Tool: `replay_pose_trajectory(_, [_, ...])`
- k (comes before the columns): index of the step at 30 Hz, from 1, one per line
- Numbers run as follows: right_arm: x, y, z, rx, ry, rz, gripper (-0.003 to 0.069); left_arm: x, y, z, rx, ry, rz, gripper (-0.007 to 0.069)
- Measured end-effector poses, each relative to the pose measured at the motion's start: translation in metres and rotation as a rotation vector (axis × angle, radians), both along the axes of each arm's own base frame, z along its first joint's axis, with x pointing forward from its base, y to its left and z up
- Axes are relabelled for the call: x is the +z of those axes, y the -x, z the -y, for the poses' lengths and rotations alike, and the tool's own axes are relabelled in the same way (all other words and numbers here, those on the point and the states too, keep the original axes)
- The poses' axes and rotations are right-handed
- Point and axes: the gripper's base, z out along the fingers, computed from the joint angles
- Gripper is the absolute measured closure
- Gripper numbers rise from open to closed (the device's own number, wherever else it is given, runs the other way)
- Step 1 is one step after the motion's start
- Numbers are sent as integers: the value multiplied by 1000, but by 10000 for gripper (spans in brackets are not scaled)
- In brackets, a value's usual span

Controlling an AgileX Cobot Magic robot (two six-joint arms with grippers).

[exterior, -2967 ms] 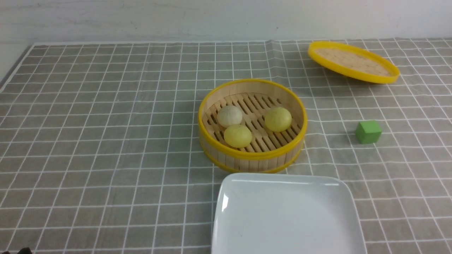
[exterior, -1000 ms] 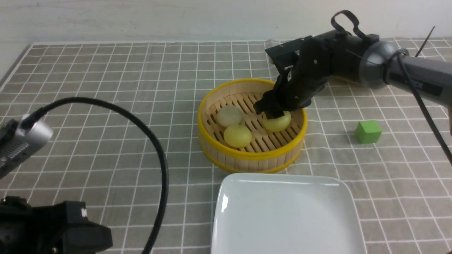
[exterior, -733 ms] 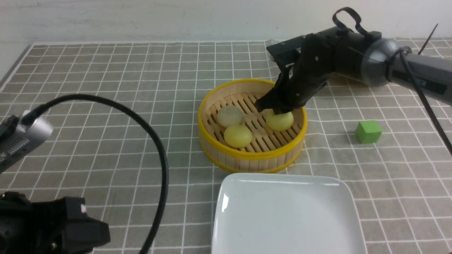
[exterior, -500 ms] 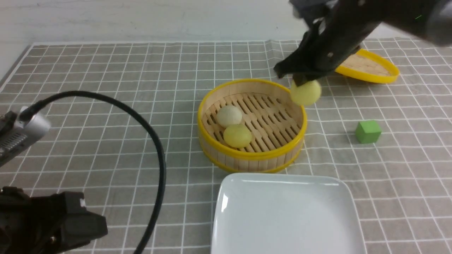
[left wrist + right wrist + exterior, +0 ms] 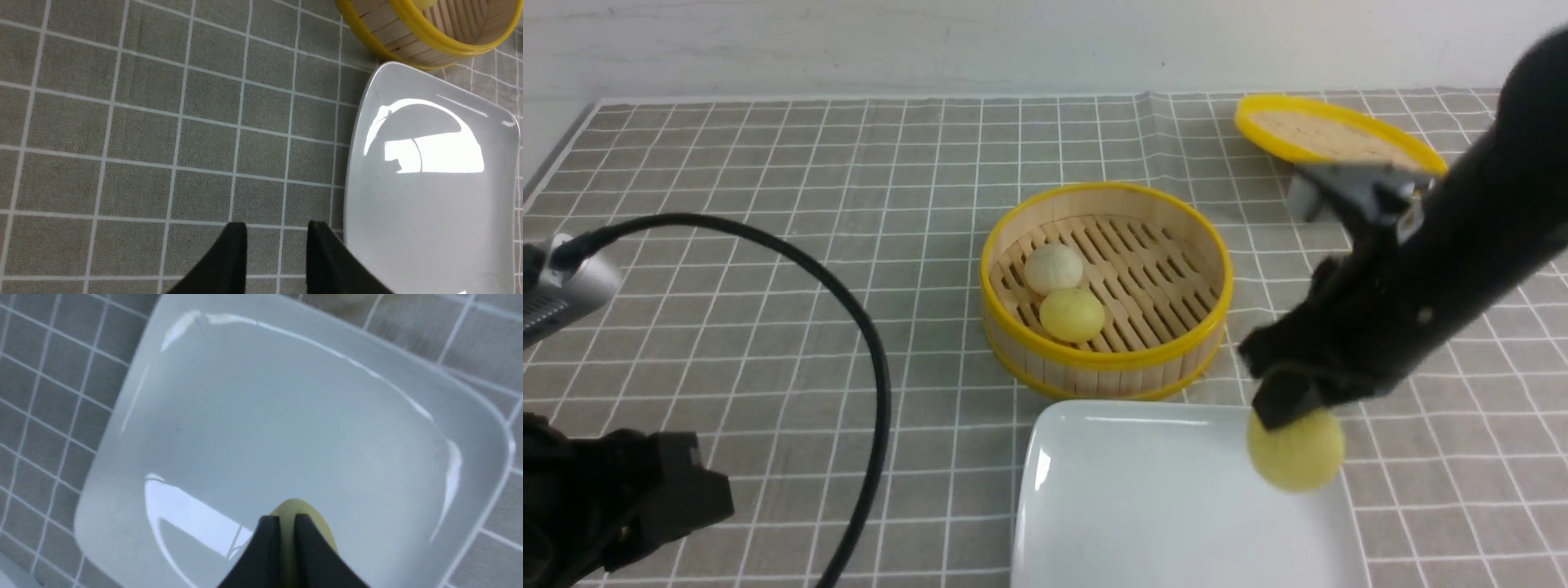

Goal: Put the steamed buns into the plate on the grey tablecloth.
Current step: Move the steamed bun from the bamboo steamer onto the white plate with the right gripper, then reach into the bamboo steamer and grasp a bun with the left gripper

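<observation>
Steamed bun (image 5: 1294, 452), smooth, round, above glossy square plate (image 5: 1143, 506).

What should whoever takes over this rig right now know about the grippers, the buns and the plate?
Right gripper: shut on a pale yellow bun, held over the plate near its far right corner, not released.
Left gripper: open, empty, over the grey tablecloth beside the plate.
In the steamer basket: an off-white bun and a second pale yellow bun.
Done: one bun is out of the basket. Nothing lies on the plate yet.
To do: release this bun, then move the other two.
</observation>
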Motion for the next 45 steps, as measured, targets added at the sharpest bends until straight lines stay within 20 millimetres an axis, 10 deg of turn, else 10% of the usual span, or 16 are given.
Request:
replay_pose_trajectory(7, [-59, 3, 3, -40, 21, -22, 510, 0, -2, -3, 11, -33, 26, 384])
replay_pose_trajectory(17, [-31, -6, -3, 20, 30, -52, 197, 4, -29, 0, 8, 4, 18, 384])
replay_pose_trajectory(27, [75, 25, 33, 1, 203, 112, 645, 28, -95, 13, -160, 66, -6, 381])
replay_pose_trajectory(31, [94, 65, 58, -103, 221, 166, 675, 35, -125, 19, -228, 109, 8, 344])
replay_pose_trajectory(37, [88, 119, 88, -212, 197, 221, 675, 41, -164, 44, -340, 131, 11, 244])
replay_pose_trajectory(45, [62, 146, 103, -262, 217, 202, 672, 20, -206, 131, -517, -34, -64, 179])
